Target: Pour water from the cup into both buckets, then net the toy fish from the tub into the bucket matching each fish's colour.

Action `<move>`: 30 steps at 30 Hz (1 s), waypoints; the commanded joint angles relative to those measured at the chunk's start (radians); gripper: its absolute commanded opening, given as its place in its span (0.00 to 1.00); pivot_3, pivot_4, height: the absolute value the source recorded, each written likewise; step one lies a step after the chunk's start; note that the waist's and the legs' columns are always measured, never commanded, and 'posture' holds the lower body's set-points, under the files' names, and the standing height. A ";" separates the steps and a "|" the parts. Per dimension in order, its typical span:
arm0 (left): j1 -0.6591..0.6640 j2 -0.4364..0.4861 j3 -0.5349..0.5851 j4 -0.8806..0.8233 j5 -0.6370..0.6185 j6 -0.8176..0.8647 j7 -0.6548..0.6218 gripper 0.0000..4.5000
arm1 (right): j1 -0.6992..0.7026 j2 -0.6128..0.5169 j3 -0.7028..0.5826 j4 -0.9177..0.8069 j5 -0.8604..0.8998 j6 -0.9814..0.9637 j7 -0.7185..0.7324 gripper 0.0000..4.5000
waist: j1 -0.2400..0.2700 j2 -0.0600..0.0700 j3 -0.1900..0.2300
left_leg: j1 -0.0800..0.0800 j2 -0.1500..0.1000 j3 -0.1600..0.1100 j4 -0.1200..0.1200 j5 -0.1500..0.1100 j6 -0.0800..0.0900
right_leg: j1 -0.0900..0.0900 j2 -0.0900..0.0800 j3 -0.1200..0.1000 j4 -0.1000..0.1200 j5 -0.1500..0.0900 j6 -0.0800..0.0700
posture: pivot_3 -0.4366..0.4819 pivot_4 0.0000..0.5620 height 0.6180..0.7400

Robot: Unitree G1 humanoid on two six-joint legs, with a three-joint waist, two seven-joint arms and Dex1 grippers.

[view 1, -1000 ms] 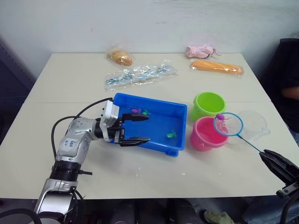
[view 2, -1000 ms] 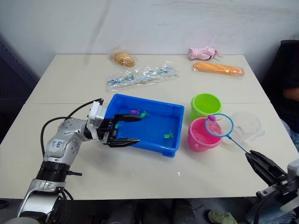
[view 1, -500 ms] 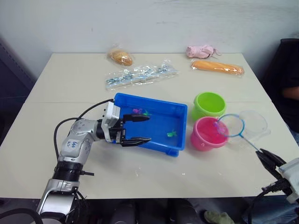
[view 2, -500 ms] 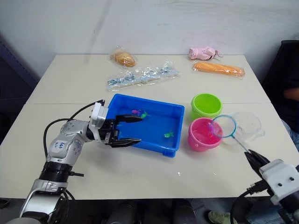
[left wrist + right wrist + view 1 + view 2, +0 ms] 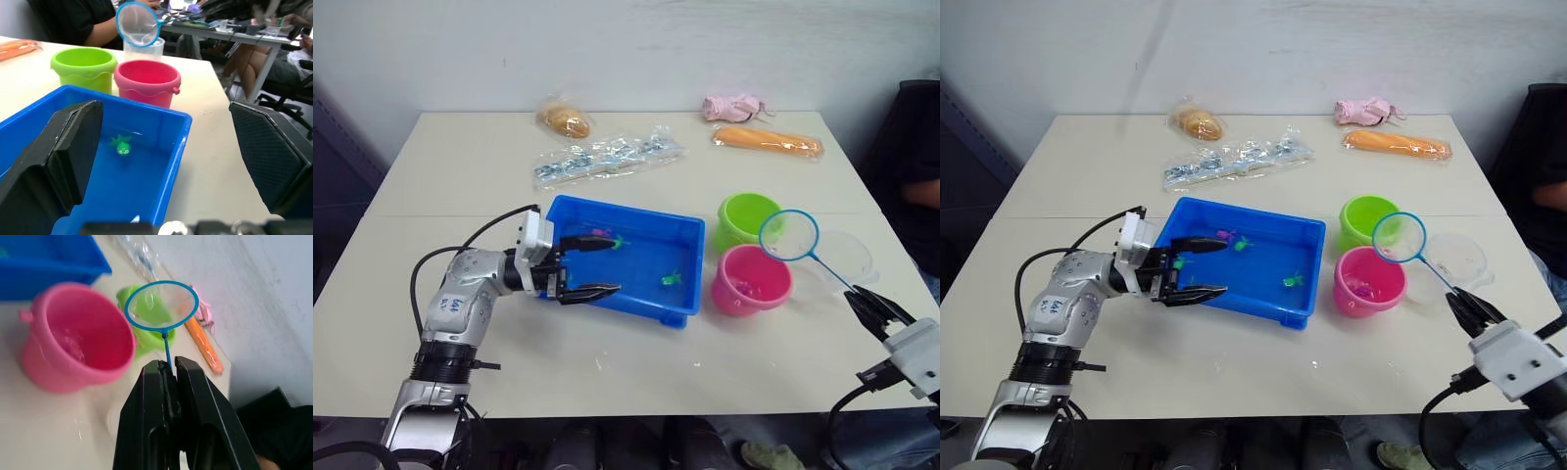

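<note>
- Right gripper (image 5: 168, 374): we are pinching the net (image 5: 789, 236) handle, hoop empty above the pink bucket (image 5: 751, 279).
- Left gripper (image 5: 590, 266): fingers spread, hovering over the tub (image 5: 646, 294).
- Advice: we are keeping the hoop level toward the fish (image 5: 672, 280).

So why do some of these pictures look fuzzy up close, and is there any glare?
In the left wrist view the left gripper's fingers loom large and soft, while the pink bucket behind is sharper. In the right wrist view the net is crisp. In the left eye view, lighting is even, shadows faint.
</note>
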 commanded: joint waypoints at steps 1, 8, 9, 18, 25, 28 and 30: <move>0.020 0.033 0.081 -0.028 -0.014 -0.024 0.041 0.99 | -0.088 -0.100 0.033 -0.131 0.398 0.256 -0.087 0.00 | -0.007 0.000 0.000 | 0.000 0.000 0.000 0.000 0.000 0.000 | 0.000 0.000 0.000 0.000 0.000 0.000 | 0.48 0.27 1.00; 0.185 0.140 0.259 -0.075 -0.022 -0.024 0.127 0.99 | -0.493 -0.285 0.326 -0.063 0.701 0.696 -0.301 0.00 | -0.022 -0.001 0.000 | 0.000 0.002 -0.003 0.000 0.000 0.000 | 0.000 -0.002 -0.002 0.000 0.000 -0.005 | 0.48 0.27 1.00; 0.204 0.150 0.283 -0.073 -0.021 -0.030 0.137 0.99 | -0.546 -0.290 0.360 -0.047 0.722 0.742 -0.334 0.00 | -0.022 -0.001 0.000 | 0.000 0.003 -0.002 0.000 0.000 -0.001 | 0.000 -0.002 -0.002 0.000 0.000 -0.005 | 0.48 0.27 1.00; 0.356 0.156 0.382 -0.177 -0.031 -0.026 0.239 0.99 | -0.954 -0.144 0.670 0.183 0.661 1.001 -0.433 0.00 | -0.024 -0.002 0.000 | -0.002 0.002 -0.001 0.001 0.000 0.000 | -0.001 -0.003 -0.003 -0.001 0.001 -0.004 | 0.48 0.27 1.00; 0.344 0.156 0.343 -0.218 0.001 -0.034 0.285 0.99 | -1.124 -0.096 0.872 0.322 0.406 0.989 -0.313 0.00 | -0.025 -0.002 0.000 | -0.003 0.001 0.000 0.001 0.000 0.000 | -0.003 -0.003 -0.004 0.000 0.001 -0.004 | 0.48 0.27 1.00; 0.338 0.155 0.336 -0.233 -0.016 -0.017 0.296 0.99 | -1.156 -0.046 0.891 0.353 0.364 1.003 -0.295 0.00 | -0.025 -0.002 0.000 | -0.004 0.002 0.000 0.000 0.000 -0.001 | -0.004 -0.002 -0.004 0.000 0.001 -0.004 | 0.48 0.27 1.00; 0.340 0.156 0.331 -0.241 -0.019 -0.011 0.298 0.99 | -1.162 -0.017 0.897 0.366 0.341 1.013 -0.293 0.00 | -0.026 -0.002 0.000 | -0.004 0.002 0.001 0.000 0.000 -0.001 | -0.004 -0.002 -0.004 0.000 0.001 -0.004 | 0.48 0.27 1.00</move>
